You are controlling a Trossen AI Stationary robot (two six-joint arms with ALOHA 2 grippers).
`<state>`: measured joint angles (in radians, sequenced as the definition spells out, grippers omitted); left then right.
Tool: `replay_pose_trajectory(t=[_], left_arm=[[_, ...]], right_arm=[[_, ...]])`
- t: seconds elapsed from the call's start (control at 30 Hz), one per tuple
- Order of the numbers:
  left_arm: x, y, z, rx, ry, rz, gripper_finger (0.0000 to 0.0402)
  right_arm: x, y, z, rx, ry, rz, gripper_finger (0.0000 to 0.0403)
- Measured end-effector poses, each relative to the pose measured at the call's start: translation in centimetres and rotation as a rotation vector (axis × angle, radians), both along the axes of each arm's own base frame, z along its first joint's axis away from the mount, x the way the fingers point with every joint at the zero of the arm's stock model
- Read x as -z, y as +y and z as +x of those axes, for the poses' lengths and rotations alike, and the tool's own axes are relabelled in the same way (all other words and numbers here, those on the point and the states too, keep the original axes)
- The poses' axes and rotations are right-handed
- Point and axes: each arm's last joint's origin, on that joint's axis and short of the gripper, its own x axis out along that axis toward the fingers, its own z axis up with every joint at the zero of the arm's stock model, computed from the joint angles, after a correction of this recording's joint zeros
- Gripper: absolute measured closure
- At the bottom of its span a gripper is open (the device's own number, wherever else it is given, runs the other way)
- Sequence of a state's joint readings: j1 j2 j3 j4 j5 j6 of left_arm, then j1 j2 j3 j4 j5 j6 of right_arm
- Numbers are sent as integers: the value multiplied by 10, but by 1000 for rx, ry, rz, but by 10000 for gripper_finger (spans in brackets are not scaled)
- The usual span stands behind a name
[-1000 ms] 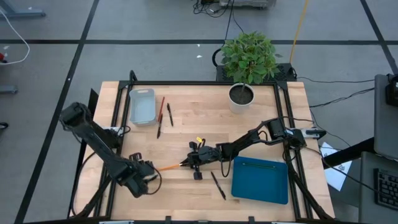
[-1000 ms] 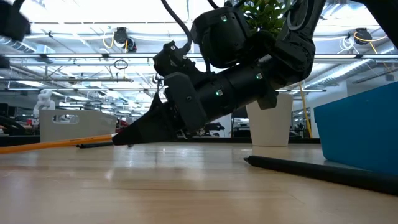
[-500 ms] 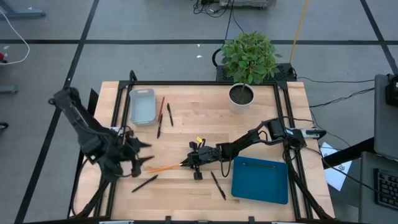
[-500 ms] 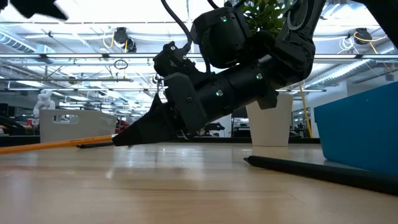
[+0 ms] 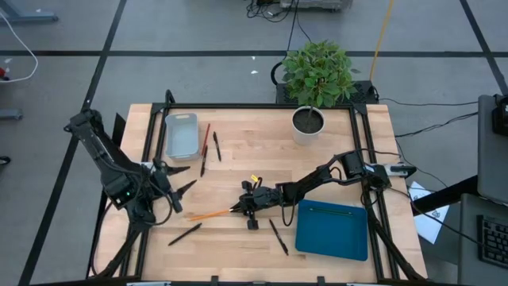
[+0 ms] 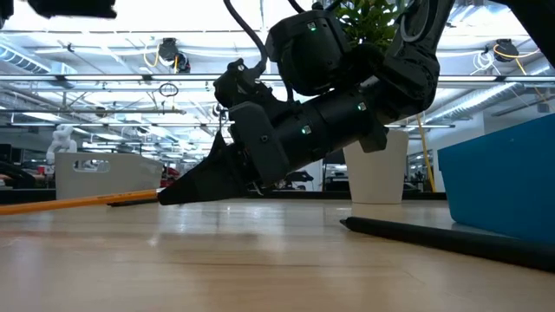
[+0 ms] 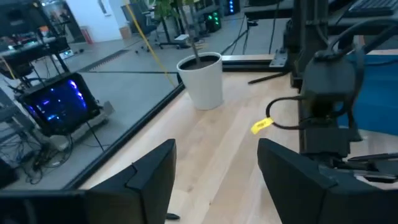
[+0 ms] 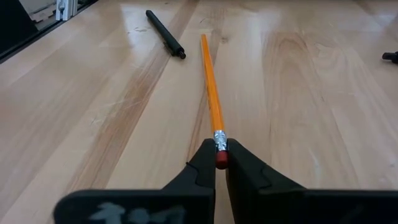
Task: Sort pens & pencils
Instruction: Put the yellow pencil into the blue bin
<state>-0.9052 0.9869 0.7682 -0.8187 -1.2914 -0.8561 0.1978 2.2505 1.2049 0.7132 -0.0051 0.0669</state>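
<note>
On the worktop (image 5: 230, 143), a black pen (image 5: 184, 233) lies nearest; mid-worktop the right gripper (image 8: 220, 163) is clamped on the orange pencil's (image 8: 211, 90) eraser end — the left gripper (image 5: 179, 179), fingers spread apart, hovers near the grey tray (image 5: 181, 135).

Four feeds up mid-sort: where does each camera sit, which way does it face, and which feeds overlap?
High: overhead, looking down; both arms show.
Low: tabletop height, facing the right gripper.
Left wrist: looks past open fingers toward the white pot.
Right wrist: looks along the orange pencil, eraser end pinched.
Shared: that pencil also shows in the high and low views.
</note>
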Motion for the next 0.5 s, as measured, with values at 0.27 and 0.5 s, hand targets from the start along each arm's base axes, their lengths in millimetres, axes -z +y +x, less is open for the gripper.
replay_pose_trajectory(t=[0.27, 0.5], left_arm=[[40, 16, 10, 53, -24, -117, 169], [37, 29, 31, 615, -331, -119, 170]], right_arm=[[0, 0, 0, 1, 0, 0, 397], [0, -1, 0, 1, 0, 0, 397]])
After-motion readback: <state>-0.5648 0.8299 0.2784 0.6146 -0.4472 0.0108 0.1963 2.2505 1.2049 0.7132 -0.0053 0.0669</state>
